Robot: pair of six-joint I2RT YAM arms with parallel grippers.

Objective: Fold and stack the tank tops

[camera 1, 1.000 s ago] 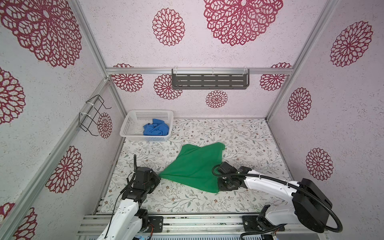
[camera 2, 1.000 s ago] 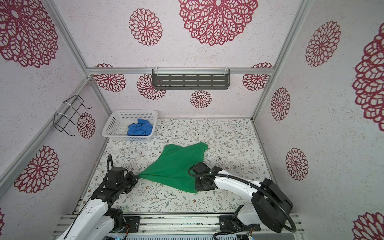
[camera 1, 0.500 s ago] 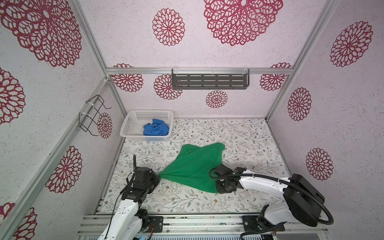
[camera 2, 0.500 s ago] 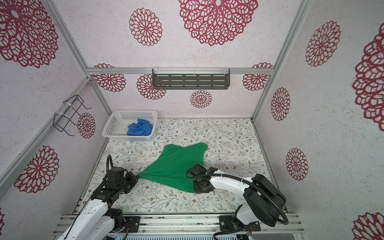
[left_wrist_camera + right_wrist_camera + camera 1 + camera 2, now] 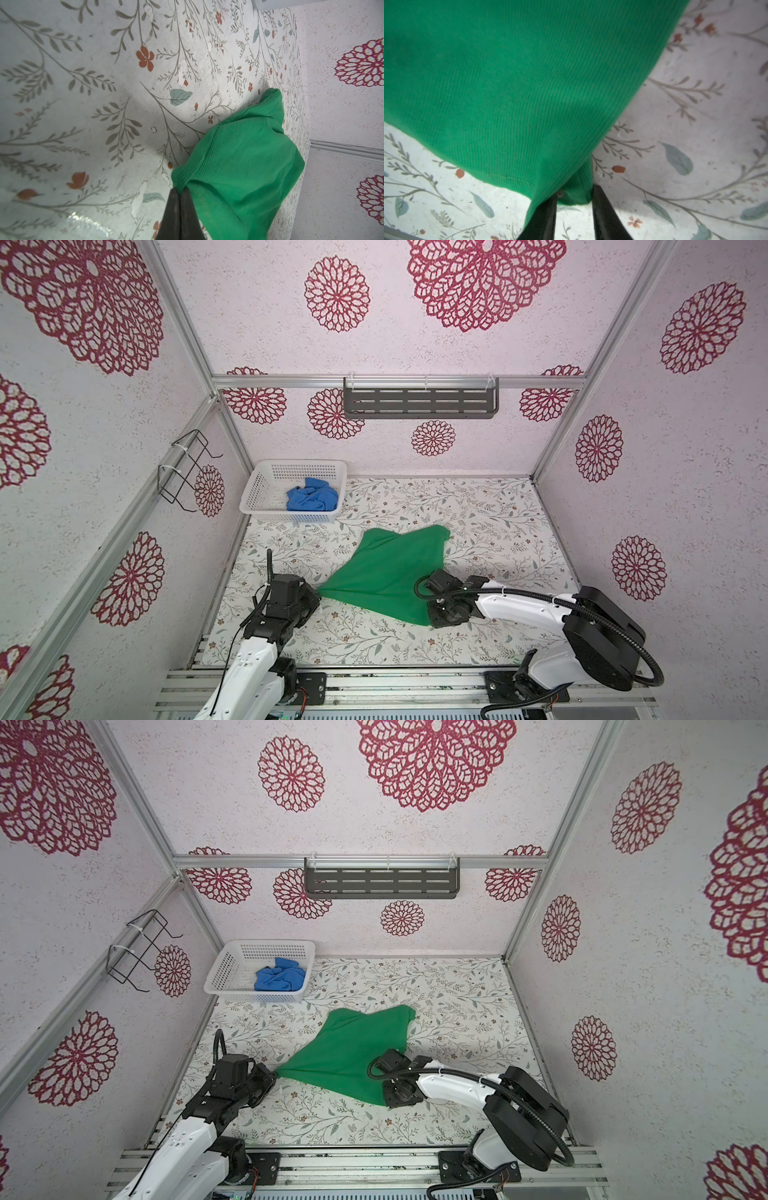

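Observation:
A bright green tank top point(image 5: 386, 572) point(image 5: 353, 1048) lies spread on the flowered table, pulled to a point on its left. My left gripper point(image 5: 316, 593) point(image 5: 180, 190) is shut on that left corner of the green top point(image 5: 239, 166). My right gripper point(image 5: 431, 618) point(image 5: 575, 193) is at the top's near right corner, its jaws apart. The corner of the green cloth point(image 5: 519, 83) sits loosely between them and drapes over one finger. A crumpled royal blue tank top point(image 5: 311, 498) point(image 5: 278, 978) lies in the white basket point(image 5: 259, 489) point(image 5: 226, 969).
The basket stands at the table's far left corner. A grey slotted shelf point(image 5: 419, 402) hangs on the back wall and a black wire rack point(image 5: 187, 468) on the left wall. Aluminium rails point(image 5: 374, 680) run along the front edge.
The right gripper's jaws have parted around the green top's near right corner, and that gripper has shifted slightly toward the front. The left gripper has not moved.

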